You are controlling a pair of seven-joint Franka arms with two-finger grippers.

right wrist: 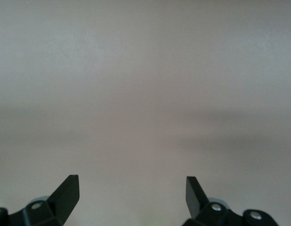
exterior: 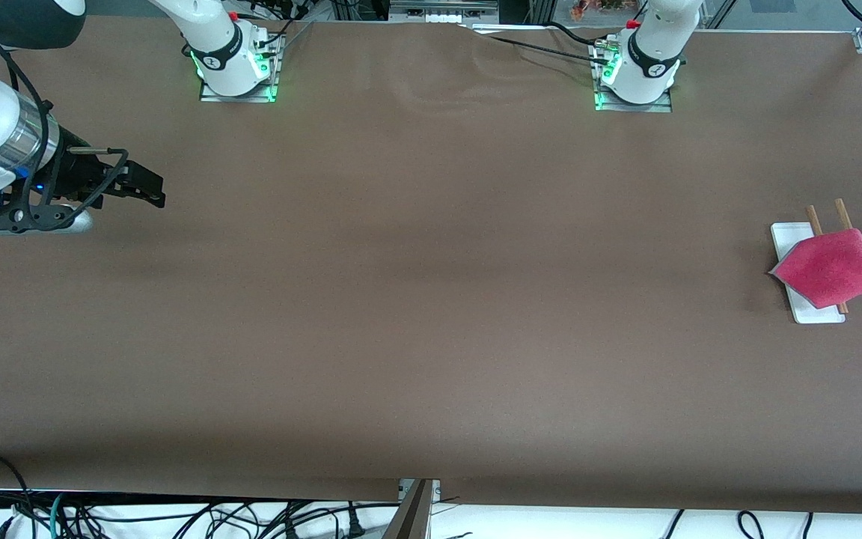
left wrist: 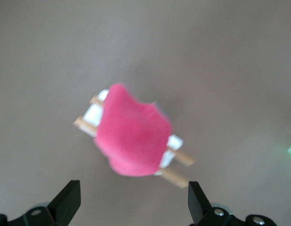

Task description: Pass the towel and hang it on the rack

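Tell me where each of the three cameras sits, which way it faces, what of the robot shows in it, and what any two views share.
Front view: high across the table, facing both bases; shows the open right gripper over the right arm's end.
Left wrist view: on the left wrist, looking down at the towel draped pink side up on the rack; open left gripper, apart from the towel.
Right wrist view: on the right wrist, facing bare table; open right gripper.
Shared: front and left wrist views both show towel and rack.
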